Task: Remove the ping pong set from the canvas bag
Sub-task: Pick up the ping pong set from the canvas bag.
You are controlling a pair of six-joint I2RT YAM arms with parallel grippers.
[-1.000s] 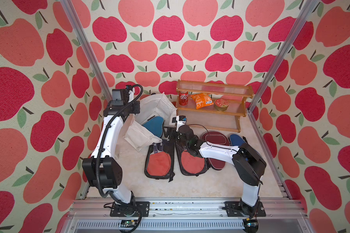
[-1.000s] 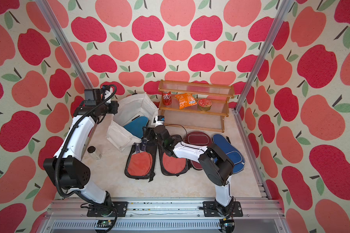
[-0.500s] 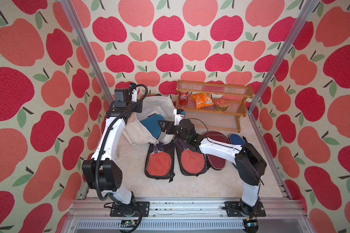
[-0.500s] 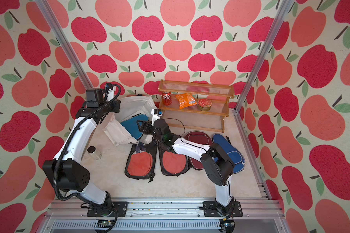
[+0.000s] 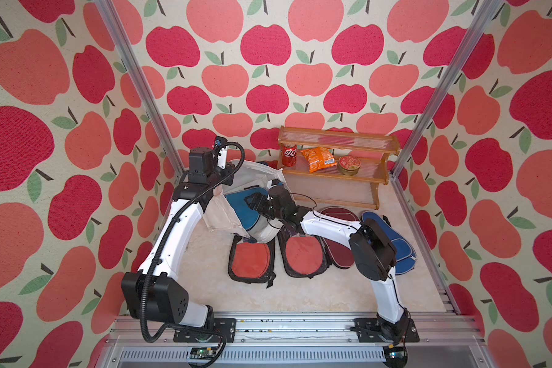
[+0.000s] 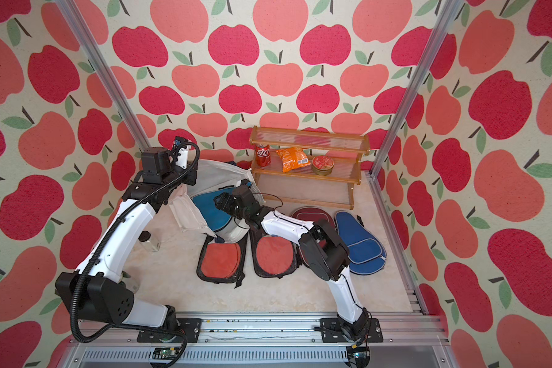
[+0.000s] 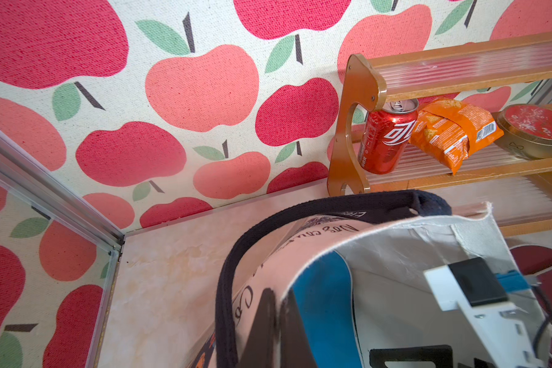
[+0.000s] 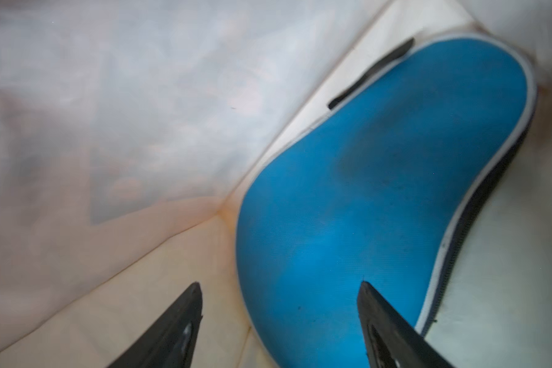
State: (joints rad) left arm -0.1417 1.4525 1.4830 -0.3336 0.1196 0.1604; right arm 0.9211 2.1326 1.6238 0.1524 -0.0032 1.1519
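The off-white canvas bag (image 5: 255,175) lies tipped at the back left, its mouth towards the right arm. My left gripper (image 7: 278,291) is shut on the bag's rim beside the navy handle (image 7: 300,216), holding it up. A teal-blue paddle cover (image 5: 239,207) lies inside the bag. My right gripper (image 8: 279,284) is open inside the bag's mouth, one fingertip (image 8: 362,285) over the teal cover (image 8: 380,191), nothing between the jaws. On the floor lie two clear cases with red paddles (image 5: 250,259) (image 5: 301,255), a maroon cover (image 5: 341,255) and a dark blue cover (image 5: 403,255).
A wooden shelf (image 5: 338,172) stands against the back wall with a red can (image 5: 289,155), an orange snack packet (image 5: 318,159) and a round tin (image 5: 349,165). A small glass jar (image 6: 149,242) sits beside the left arm. Metal posts mark the back corners.
My right gripper has moved left from beside the bag into its mouth. My left gripper has shifted with the rim, and the bag has tipped more open.
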